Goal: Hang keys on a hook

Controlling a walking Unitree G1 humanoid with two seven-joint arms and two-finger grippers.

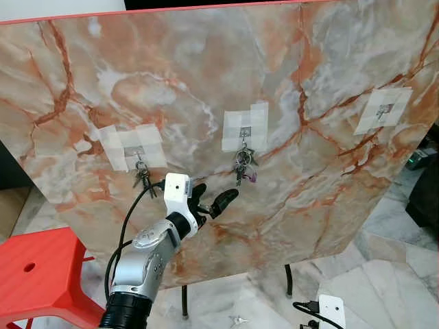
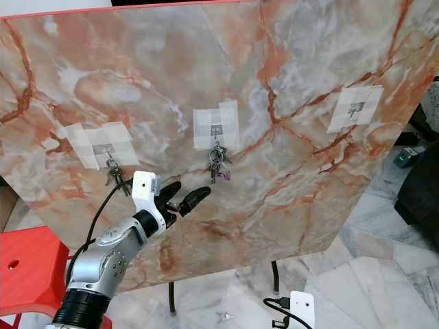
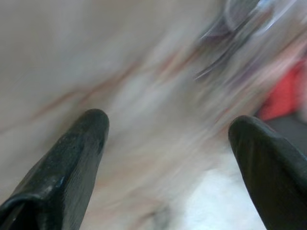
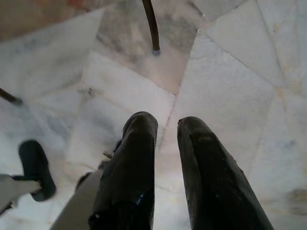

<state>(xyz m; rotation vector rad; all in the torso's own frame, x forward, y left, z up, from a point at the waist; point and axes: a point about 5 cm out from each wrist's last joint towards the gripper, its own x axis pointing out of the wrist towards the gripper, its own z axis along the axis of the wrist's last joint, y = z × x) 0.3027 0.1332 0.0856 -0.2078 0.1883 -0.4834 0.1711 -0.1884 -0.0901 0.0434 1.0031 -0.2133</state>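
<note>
Left gripper is raised before the marble panel, fingers wide apart and empty, just below the keys hanging on the middle hook. Right gripper points floorward, fingers nearly closed, empty.

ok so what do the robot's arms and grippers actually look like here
The left arm is silver metal with a black cuff lower down and a black cable looping beside it. A white block sits at its wrist, ahead of the left gripper, which has two long black fingers with rounded tips. The right gripper has the same glossy black fingers; a white block and black cable show at its wrist.
</note>
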